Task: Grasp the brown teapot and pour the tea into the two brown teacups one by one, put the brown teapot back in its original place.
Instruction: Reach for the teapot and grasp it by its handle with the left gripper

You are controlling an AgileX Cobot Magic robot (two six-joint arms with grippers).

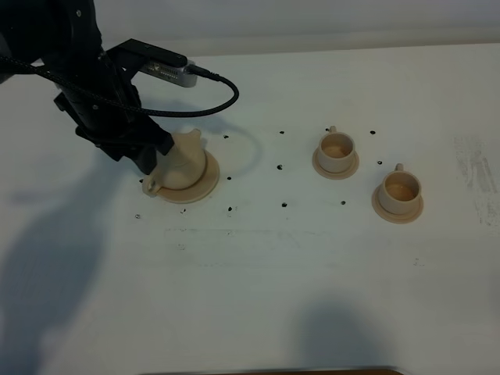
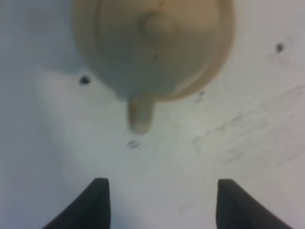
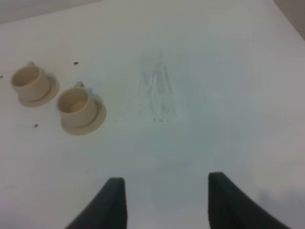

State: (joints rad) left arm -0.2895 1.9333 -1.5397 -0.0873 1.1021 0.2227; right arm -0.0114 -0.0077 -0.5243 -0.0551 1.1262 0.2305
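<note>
The brown teapot (image 2: 152, 43) sits on its saucer (image 2: 212, 81) just ahead of the left gripper (image 2: 162, 183). Its loop handle (image 2: 140, 114) points back toward the gap between the fingers, which stand wide apart and touch nothing. To take it well, I judge the gripper should advance straight along that handle, keeping it centred, and close only once both fingers flank it. The two brown teacups (image 1: 336, 147) stand well off to this gripper's side, and the right gripper (image 3: 164, 183), also spread and empty, hovers well apart from them.

White table (image 1: 312, 273) (three tan saucers (image 1: 208, 187))
</note>
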